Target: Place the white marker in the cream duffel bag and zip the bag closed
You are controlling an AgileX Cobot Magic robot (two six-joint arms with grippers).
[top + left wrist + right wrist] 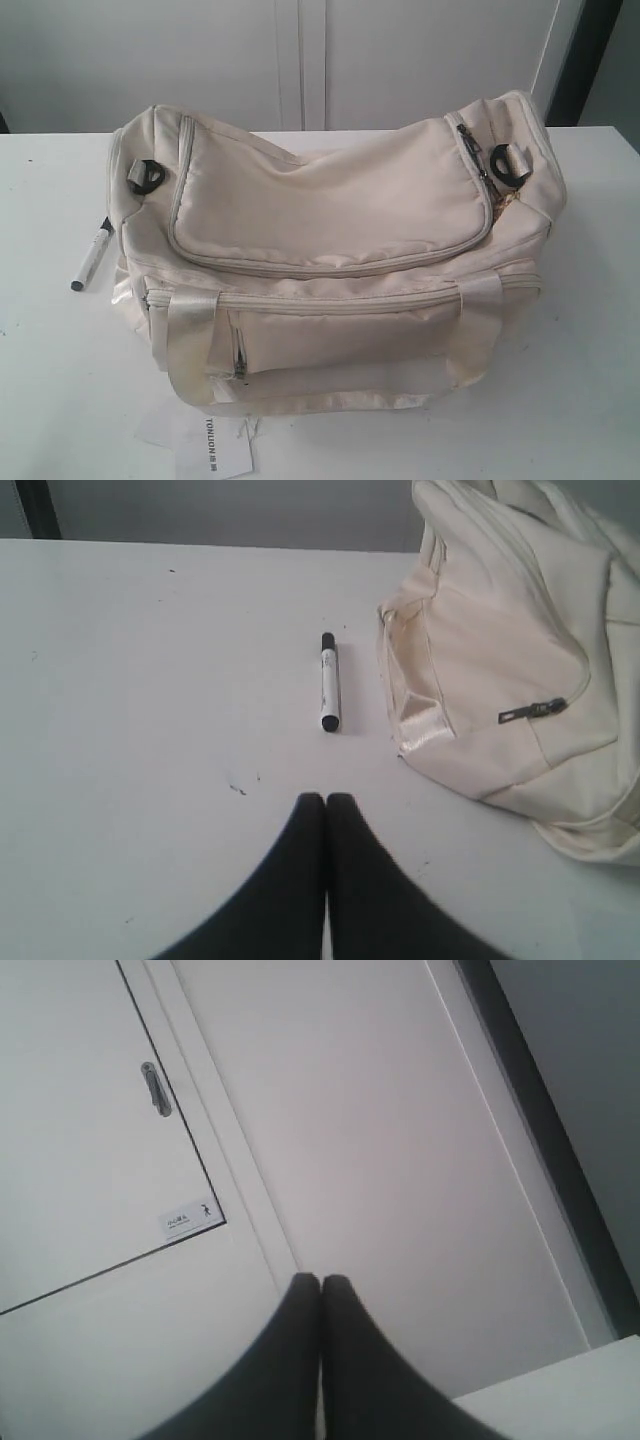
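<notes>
The white marker [92, 257] is lying flat on the table [60, 390] at the cream bag's [330, 230] nine o'clock, just beside its end panel. The left gripper [326, 802] is hovering over bare table, fingers clenched together and empty, pointing along the marker. The right gripper [320, 1282] is likewise pinched shut on nothing, facing a cupboard door. The pick is looking like the step in hand: the fingers should be parting first, then straddling the barrel's middle so it isn't rolling. Open table is spreading from the marker's seven to eleven o'clock — the bag's soft side at three o'clock is the crowding edge. The top flap is looking zipped, its pull [478, 160] sitting at two o'clock.
</notes>
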